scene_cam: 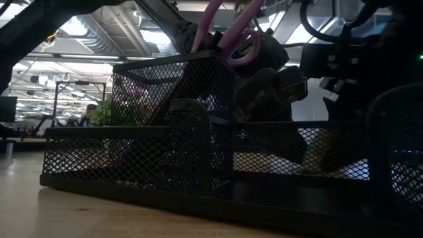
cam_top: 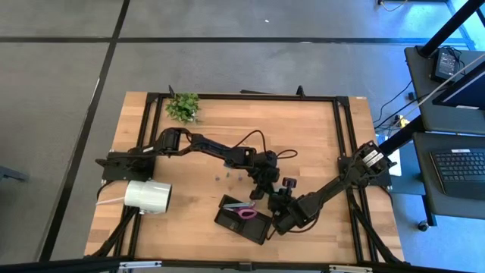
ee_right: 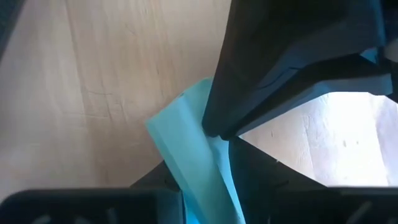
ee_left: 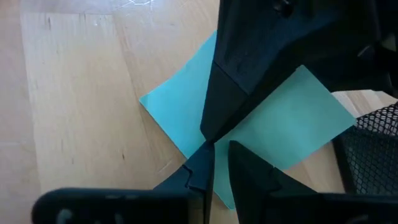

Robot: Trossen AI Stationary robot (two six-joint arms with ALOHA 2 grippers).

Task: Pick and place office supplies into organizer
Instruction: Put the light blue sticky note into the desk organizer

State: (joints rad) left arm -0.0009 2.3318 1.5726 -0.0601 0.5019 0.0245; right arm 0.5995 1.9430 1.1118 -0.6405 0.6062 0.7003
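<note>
We see one pale green sticky-note pad [ee_left: 186, 106] on the wood just beside the organizer [cam_top: 241, 222], two grippers meeting there, left gripper [ee_left: 214, 165] nearly closed over its edge, right gripper [ee_right: 211, 174] part open around one lifted corner, one pair of purple-handled scissors [cam_top: 247, 212] standing in the tray

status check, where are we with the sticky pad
Right hand part open around sticky-note pad. Left hand at same pad, beside organizer. Scissors already in organizer.

Black wire-mesh organizer [scene_cam: 172, 132] on a matt wooden table [cam_top: 303, 136]
</note>
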